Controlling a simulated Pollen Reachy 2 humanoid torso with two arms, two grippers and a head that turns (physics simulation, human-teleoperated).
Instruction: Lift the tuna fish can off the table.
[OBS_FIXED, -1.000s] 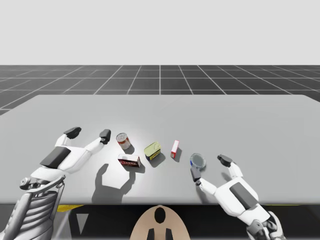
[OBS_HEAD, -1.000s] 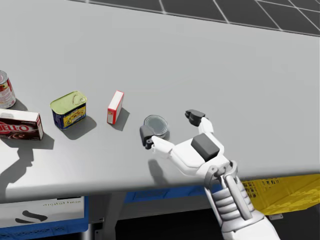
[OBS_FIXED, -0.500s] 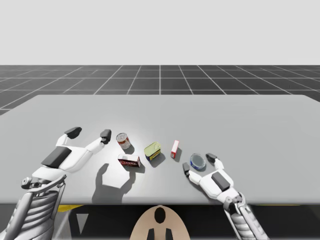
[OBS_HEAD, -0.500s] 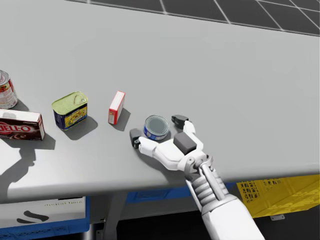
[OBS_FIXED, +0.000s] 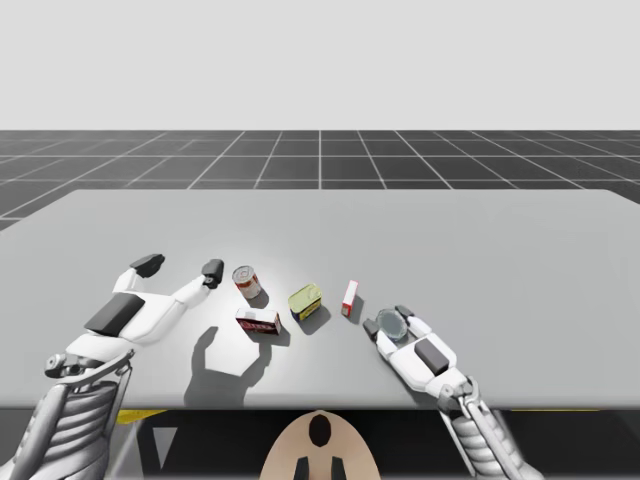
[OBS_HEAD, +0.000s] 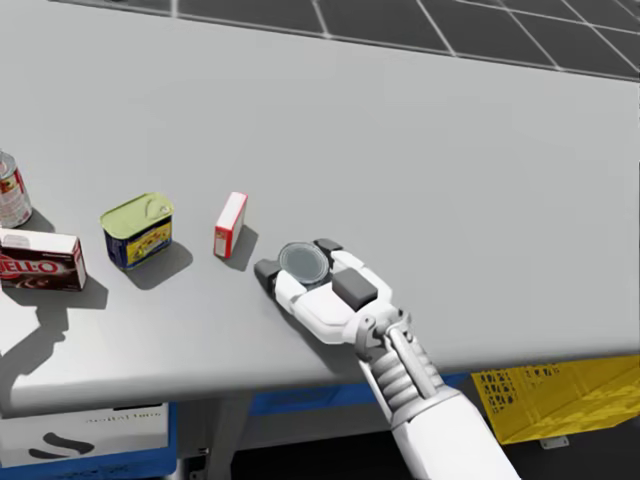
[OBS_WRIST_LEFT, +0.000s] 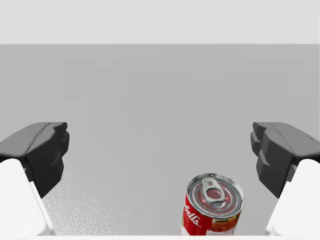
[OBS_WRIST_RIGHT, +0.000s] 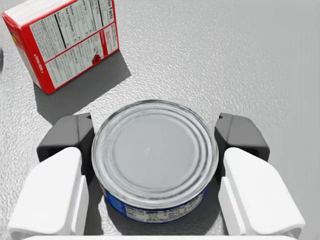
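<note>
On the tabletop (OBS_FIXED: 450, 230), left to right, stand a tall red-and-white round metal can (OBS_FIXED: 246, 281), a rectangular blue tin with a yellow-green lid (OBS_FIXED: 305, 301), a small red-and-white cardboard box (OBS_FIXED: 350, 296) and a low round blue tuna can (OBS_WRIST_RIGHT: 155, 152). A flat dark-red cardboard box (OBS_FIXED: 258, 322) lies nearer us, before the first two. The fingers of our right pincer (OBS_WRIST_RIGHT: 155, 135) touch the tuna can from both sides; the tall can stands ahead of our left pincer (OBS_WRIST_LEFT: 162, 147).

Red can (OBS_WRIST_LEFT: 214, 205), green tin (OBS_HEAD: 138, 230), red box (OBS_HEAD: 230, 225)
</note>
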